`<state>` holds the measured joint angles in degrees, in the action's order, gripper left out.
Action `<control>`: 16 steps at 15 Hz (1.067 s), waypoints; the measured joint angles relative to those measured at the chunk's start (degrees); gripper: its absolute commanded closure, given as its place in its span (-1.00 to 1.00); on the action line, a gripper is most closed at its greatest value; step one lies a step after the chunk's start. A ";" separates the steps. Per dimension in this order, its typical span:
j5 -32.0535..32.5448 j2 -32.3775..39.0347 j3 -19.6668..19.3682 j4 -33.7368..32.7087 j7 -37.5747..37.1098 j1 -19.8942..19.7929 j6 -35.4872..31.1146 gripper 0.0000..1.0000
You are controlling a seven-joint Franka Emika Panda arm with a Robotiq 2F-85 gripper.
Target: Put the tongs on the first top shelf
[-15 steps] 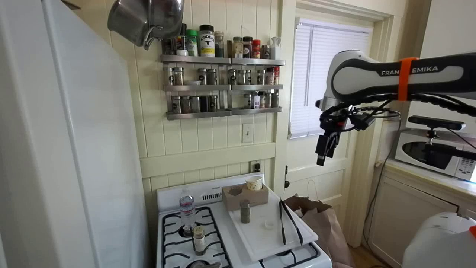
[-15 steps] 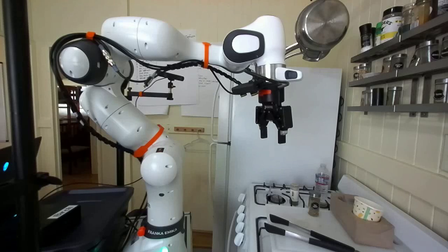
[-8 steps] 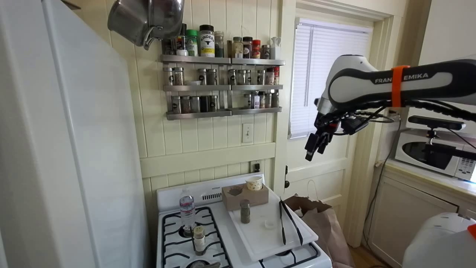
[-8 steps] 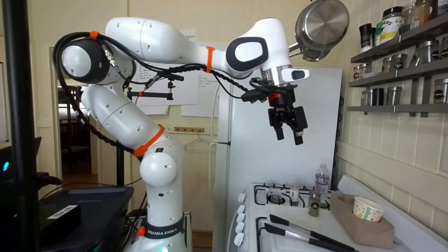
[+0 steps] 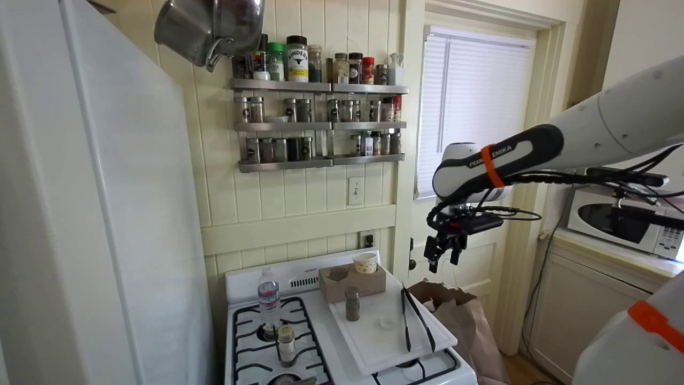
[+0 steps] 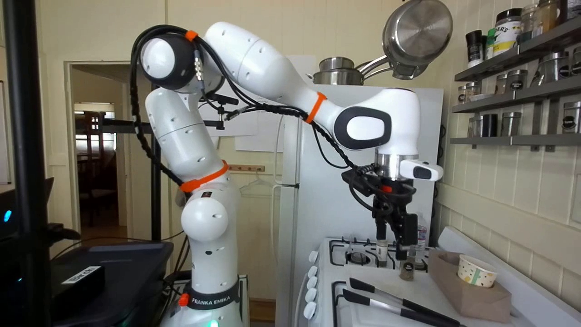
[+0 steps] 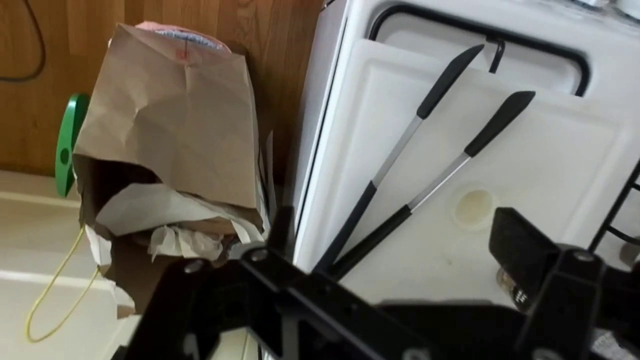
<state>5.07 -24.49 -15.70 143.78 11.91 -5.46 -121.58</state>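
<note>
my black two-finger claw [image 7: 392,222]: spread wide, empty, presumably to straddle target | slim black-and-silver metal tongs [image 7: 397,151]: splayed on white rectangular board [image 7: 540,170]

The tongs [image 7: 440,181] and a jar [image 5: 352,303] are on the board [image 5: 374,342]. The stove [image 5: 328,337] is under it, a bag [image 5: 467,326] beside it.

Here's the gripper [image 7: 395,227], jaws wide apart! Tongs [image 7: 439,181] lie splayed on the white board [image 7: 555,160], a paper bag [image 7: 175,120] gaping beside the stove [image 7: 480,11].
</note>
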 measured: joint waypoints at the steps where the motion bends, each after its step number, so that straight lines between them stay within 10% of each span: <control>1: -0.09 1.51 0.13 -0.45 -0.33 -0.22 0.00 -1.00; 8: -3.51 4.73 2.30 -1.46 -9.99 -1.76 -1.92 -1.00; 16: -11.97 23.81 4.58 -0.87 -28.69 -2.12 -21.09 -1.00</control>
<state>-6.90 -0.68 -11.12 142.91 -16.78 -7.58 -142.67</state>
